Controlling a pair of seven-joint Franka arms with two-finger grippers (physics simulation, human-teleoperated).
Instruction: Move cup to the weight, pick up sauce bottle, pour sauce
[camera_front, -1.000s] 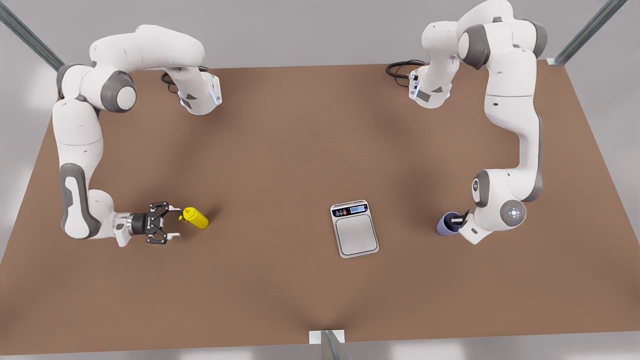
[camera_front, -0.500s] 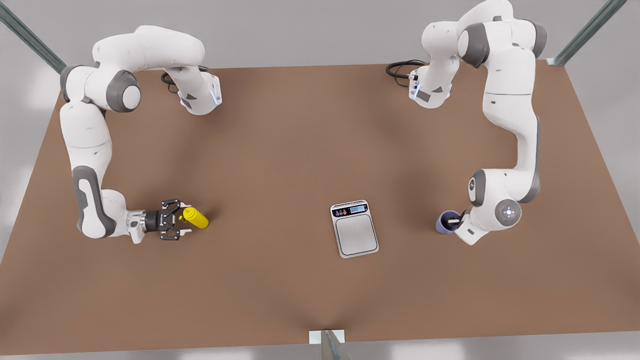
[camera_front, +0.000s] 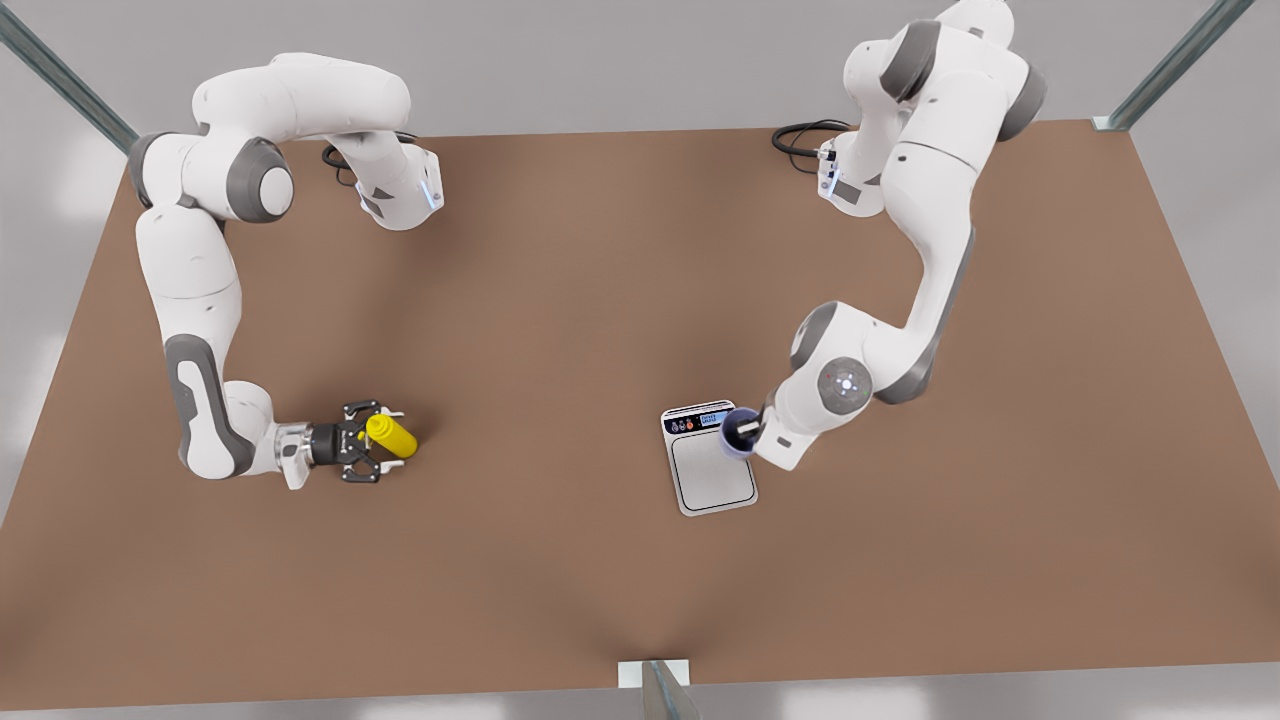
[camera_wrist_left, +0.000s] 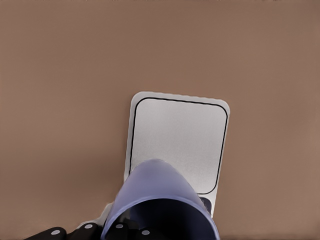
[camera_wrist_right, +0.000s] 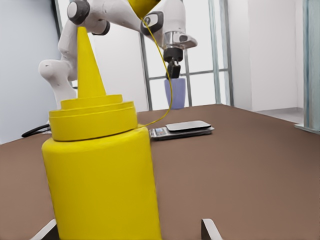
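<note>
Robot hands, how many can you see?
2. The left hand holds the purple cup above the kitchen scale, front view's right. The right hand sits around the yellow sauce bottle, front view's left.

My left hand (camera_front: 748, 432) sits right of centre in the front view, at the end of an arm that folds down from the upper right corner, elbow bent, wrist pointing down. It is closed on the cup (camera_front: 738, 430), carried clear of the surface. My right hand (camera_front: 378, 440) lies low at lower left, reaching level, fingers spread either side of the sauce bottle (camera_front: 392, 436).
</note>
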